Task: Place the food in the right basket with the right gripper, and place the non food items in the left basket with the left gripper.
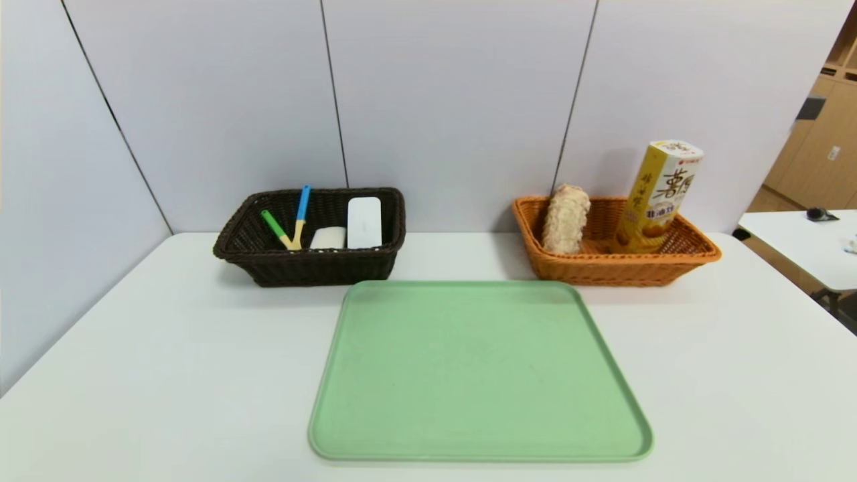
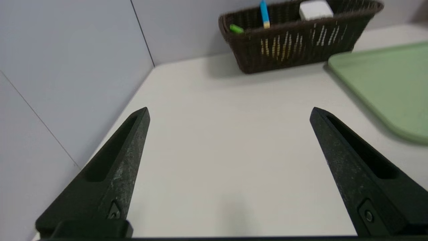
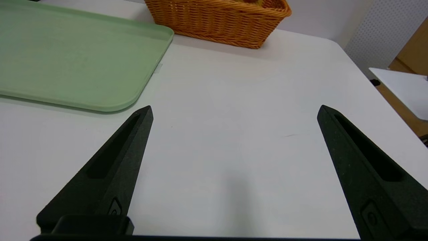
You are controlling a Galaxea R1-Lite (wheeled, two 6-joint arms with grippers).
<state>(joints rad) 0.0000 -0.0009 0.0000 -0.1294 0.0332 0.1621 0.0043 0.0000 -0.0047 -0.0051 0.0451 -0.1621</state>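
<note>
The dark brown left basket (image 1: 375, 264) holds a green pen (image 1: 273, 226), a blue pen (image 1: 303, 201), a white case (image 1: 364, 222) and a smaller white block (image 1: 327, 237). The orange right basket (image 1: 696, 251) holds a pale bread roll (image 1: 566, 219) and a yellow snack box (image 1: 659, 195). The green tray (image 1: 479, 371) lies bare. Neither gripper shows in the head view. My left gripper (image 2: 229, 112) is open and empty over the table left of the tray. My right gripper (image 3: 234, 110) is open and empty over the table right of the tray.
Grey partition walls stand behind the baskets and along the table's left side. A second white table (image 1: 810, 244) stands off to the right. The left basket (image 2: 297, 36) and tray (image 2: 388, 83) show in the left wrist view, the right basket (image 3: 217, 20) in the right wrist view.
</note>
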